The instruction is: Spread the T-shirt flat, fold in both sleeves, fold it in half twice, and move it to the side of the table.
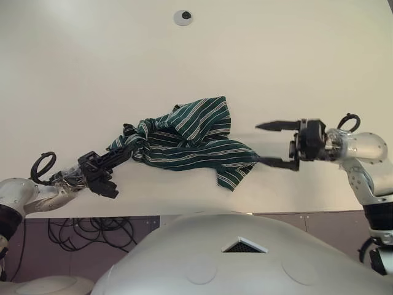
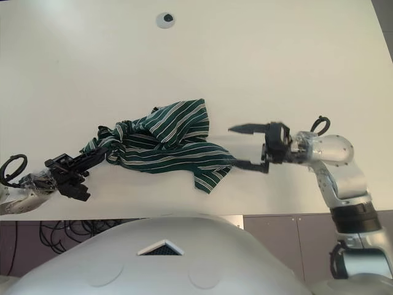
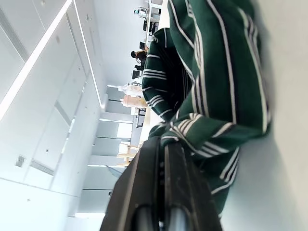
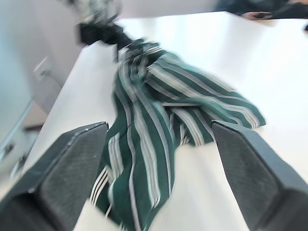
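Spreading is the step in hand, I judge. From the left eye, the striped green T-shirt lies bunched on the white worktop, near its front edge. The left tool is pinched closed on the shirt's left end. The right tool gapes wide at the right end, gripping nothing. A small round disc sits far off. In the left wrist view, fingers press together against cloth. In the right wrist view, wide-set pads flank the hem. Next, the right tool should close on that end so both can draw apart. No writing is readable.
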You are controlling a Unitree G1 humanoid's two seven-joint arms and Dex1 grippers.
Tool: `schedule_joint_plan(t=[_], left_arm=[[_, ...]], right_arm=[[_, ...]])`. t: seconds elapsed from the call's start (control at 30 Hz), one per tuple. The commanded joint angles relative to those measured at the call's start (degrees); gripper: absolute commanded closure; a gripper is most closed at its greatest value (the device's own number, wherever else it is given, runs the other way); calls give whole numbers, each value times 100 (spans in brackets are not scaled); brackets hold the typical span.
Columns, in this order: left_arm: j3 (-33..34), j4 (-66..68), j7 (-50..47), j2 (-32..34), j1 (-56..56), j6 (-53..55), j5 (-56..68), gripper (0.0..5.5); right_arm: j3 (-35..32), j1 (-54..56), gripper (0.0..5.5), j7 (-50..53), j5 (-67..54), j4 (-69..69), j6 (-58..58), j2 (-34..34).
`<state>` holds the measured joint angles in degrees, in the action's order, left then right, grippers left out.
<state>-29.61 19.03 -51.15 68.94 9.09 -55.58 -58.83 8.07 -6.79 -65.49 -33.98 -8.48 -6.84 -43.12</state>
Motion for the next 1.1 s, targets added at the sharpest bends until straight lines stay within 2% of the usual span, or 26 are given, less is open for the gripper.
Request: schedule_joint_plan(t=[0.03,0.1,0.23,0.37,0.5,0.7,0.93,1.1], left_arm=[[180,52,535,-30,168,-282,367,550],[251,126,887,-52,185,-579,871,550],[330,-479,2072,230,114,-1054,3271,550],[775,-2201,3231,794,-384,-339,5667,550],[1438,-2730,4444,836,-1306,404,7414,550],[2244,-2655,5971,340,-1539,862,8264,550],[2708,-2788,7904,-64,-544,874,9133,550],[3207,-3264,7455,-318,-1180,3200,9700,550]], right_arm=[[103,-220,158,-121,373,-37,-37,-67],[237,-402,158,-224,1002,102,825,-41],[176,-120,158,237,1245,444,1054,559],[-233,294,158,333,520,443,833,1038],[-802,789,158,550,-303,670,488,1490],[-798,958,158,505,-337,802,451,1827],[-589,616,158,139,-253,464,438,1826],[-66,270,158,52,56,-180,609,1935]])
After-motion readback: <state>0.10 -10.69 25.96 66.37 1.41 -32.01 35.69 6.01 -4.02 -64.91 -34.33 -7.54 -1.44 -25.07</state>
